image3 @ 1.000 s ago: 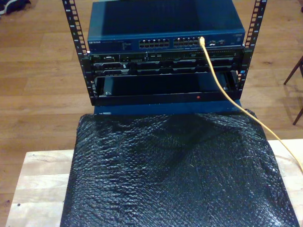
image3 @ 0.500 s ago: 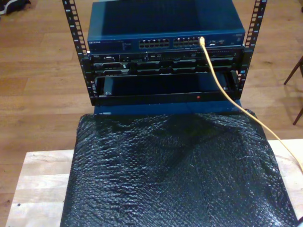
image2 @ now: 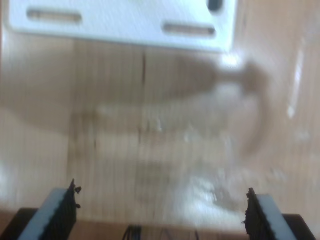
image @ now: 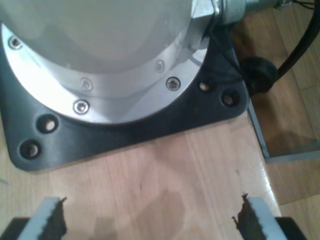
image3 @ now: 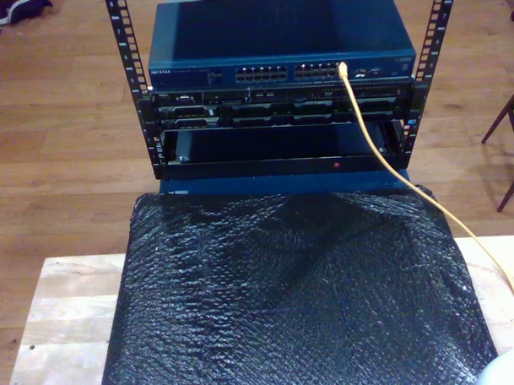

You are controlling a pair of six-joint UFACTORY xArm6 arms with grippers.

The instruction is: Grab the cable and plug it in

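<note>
The cable (image3: 369, 138) already reaches a port on the right side of the blue network switch (image3: 277, 40) at the far end of the scene. From there it drops past the rack (image3: 154, 154), crosses the far right corner of the black bubble-wrap mat (image3: 295, 301) and trails off toward the near right of the exterior view. Whether the plug has clicked home is too small to tell.

My first claw (image: 150, 220) is spread wide with nothing between its pads, hanging over the wooden tabletop (image: 165, 175) just beside a black base plate (image: 125, 135) carrying a round metal flange. My second claw (image2: 160, 212) is likewise wide open and empty above bare wood near a white slotted bracket (image2: 125, 25); that view is blurred.

The main risk, I judge, is an arm swinging across the near right and catching the slack, which could tug the plug loose. A low sweep could also clip the base plate or bracket.
</note>
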